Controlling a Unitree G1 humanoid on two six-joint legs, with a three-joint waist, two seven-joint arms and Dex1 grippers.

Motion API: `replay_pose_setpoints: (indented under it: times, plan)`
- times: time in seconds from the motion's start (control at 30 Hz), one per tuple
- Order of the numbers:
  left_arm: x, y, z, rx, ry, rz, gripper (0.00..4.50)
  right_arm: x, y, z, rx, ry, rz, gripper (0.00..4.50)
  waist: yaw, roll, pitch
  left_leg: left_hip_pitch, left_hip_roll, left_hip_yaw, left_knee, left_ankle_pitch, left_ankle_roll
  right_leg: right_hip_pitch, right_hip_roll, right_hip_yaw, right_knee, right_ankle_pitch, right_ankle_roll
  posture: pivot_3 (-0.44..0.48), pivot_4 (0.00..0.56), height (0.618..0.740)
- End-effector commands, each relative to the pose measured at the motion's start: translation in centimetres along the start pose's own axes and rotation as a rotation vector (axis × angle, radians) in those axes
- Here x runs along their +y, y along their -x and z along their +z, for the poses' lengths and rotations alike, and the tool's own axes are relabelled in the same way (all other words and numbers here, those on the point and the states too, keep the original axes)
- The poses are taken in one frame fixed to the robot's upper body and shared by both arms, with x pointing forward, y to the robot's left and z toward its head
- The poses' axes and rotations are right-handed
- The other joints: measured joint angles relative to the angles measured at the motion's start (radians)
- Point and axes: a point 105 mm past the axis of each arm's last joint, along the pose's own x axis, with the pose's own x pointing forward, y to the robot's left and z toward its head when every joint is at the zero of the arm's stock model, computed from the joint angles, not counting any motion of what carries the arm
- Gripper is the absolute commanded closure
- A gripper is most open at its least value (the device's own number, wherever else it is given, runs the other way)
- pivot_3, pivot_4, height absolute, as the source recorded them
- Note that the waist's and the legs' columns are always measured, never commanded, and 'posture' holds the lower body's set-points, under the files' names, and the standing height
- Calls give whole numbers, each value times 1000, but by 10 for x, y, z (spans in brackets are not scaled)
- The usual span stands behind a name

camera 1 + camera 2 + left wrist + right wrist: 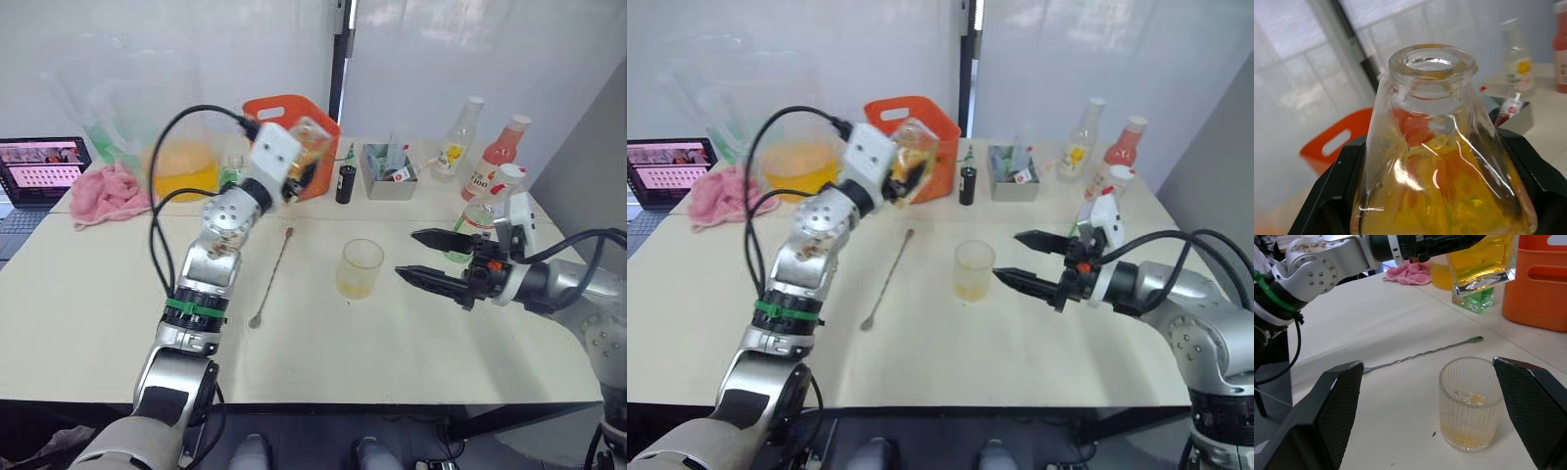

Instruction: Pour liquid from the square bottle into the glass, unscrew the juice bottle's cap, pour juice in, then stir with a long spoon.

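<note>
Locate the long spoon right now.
The long spoon lies flat on the table, left of the glass, below the raised square bottle in the left gripper.

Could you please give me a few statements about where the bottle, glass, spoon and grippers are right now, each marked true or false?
1. The left gripper holds the square bottle off the table. True.
2. The glass is completely empty. False: a little amber liquid sits at its bottom.
3. The long spoon stands inside the glass. False: it lies flat on the table, apart from the glass.
4. The right gripper is open, beside the glass. True.
5. The square bottle's mouth has a cap on. False: it is open.
</note>
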Motion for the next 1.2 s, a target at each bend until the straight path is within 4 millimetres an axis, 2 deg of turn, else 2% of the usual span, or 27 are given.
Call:
replay_pose_setpoints:
  times: [0.03, 0.13, 0.23, 0.43, 0.73, 0.77, 0.83, 0.9, 1.07, 1.2]
  plan:
    - [38, 14, 16, -31, 50, 141, 1697, 3, -2, 8, -16, 20, 38, 53, -1, 0, 0, 0, 0, 0, 0, 0, 0, 0, 0, 0, 0, 0, 0, 0, 150, 738]
    - [55, 25, -3, 43, 102, 197, 1697, 5, -5, 9, -14, 20, 62, 53, 7, 0, 0, -1, 0, 0, 0, 0, 0, 0, 0, 0, -1, 1, -1, 0, 150, 738]
    - [61, 32, -19, 82, 174, 202, 1697, 6, -5, 9, -14, 18, 73, 53, 21, 0, 0, -2, 0, -1, 0, 0, 0, 0, 0, 0, -1, 1, -1, 0, 150, 738]
    - [71, 40, -57, 181, 205, 199, 1697, 12, -3, 7, -8, 19, 76, 53, 31, -1, 0, -2, 0, -1, 1, 0, 0, 0, 0, 0, -1, 1, -2, 0, 150, 738]
    - [71, 46, -84, 257, 216, 177, 1697, 15, 11, 4, 12, 33, 19, 53, 31, -1, 0, 0, 0, -1, 1, 0, 0, 2, 1, 0, -1, 1, -2, 0, 150, 738]
    - [70, 46, -84, 259, 215, 176, 1697, 15, 12, 4, 13, 33, 15, 53, 30, -1, 0, 0, 0, -1, 1, 0, 0, 2, 1, 0, -1, 1, -2, 0, 150, 738]
    - [70, 47, -84, 257, 220, 180, 657, 15, 15, 4, 14, 34, 8, 0, 30, -1, 0, 0, 0, -1, 1, 0, 0, 2, 1, 0, -1, 1, -2, 0, 150, 738]
    - [70, 47, -81, 248, 223, 186, 19, 15, 17, 3, 14, 34, 3, 0, 28, -1, 0, 0, 0, -1, 1, 0, 0, 2, 0, 0, -1, 1, -2, 0, 150, 738]
    - [80, 48, -61, 173, 224, 220, 19, 14, 18, 2, 14, 31, -3, 0, 25, -1, 0, 0, 0, -1, 1, 1, 0, 2, 0, 0, -1, 1, -2, 0, 150, 738]
    - [87, 47, -36, 83, 196, 233, 19, 11, 17, 2, 13, 31, -5, 0, 23, -1, 0, 0, 0, -1, 1, 1, 0, 2, 1, 0, -1, 1, -2, 0, 150, 738]
